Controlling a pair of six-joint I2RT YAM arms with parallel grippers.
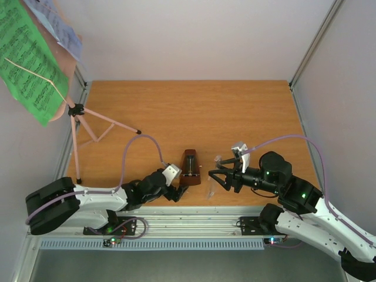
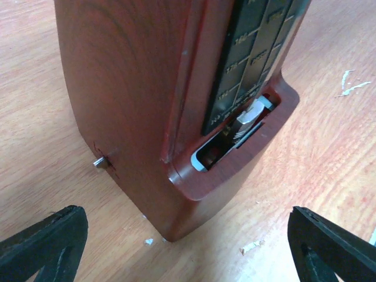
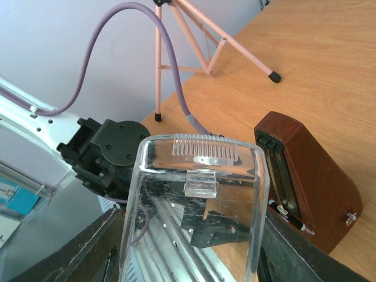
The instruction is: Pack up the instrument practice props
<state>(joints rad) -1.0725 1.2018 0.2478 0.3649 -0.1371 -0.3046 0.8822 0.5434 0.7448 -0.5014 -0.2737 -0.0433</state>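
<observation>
- The metronome (image 1: 189, 166) stood upright on the wooden surface (image 1: 194, 111), close to the arms' edge. Its dark scale face was bare of any cover.
- A small metal key (image 2: 100, 163) stuck out of the metronome's side, low on the case.
- The left fingers (image 2: 47, 244) were released and spread wide, one at either side of the metronome's base. Bare wood showed between each finger and the case, so neither touched it.
- The right fingers (image 3: 88, 255) were clenched on the clear cover (image 3: 200, 194), gripping it by its two long sides.
- The cover hung just right of the metronome and apart from it. Whether it touched the surface could not be told.
- The stand (image 1: 76, 126) stood well left of the metronome and farther from the arms, hard by the left wall. Its pink legs were splayed on the surface.
- A green sheet (image 1: 29, 59) and a white sheet (image 1: 59, 26) sat up on the stand, high above and left of the metronome. The green one lay nearer the camera.
- A lilac cable (image 1: 141, 141) arched from the left arm over the surface between the stand and the metronome.
- A few white flecks (image 2: 352, 82) lay on the wood beside the metronome's base.
</observation>
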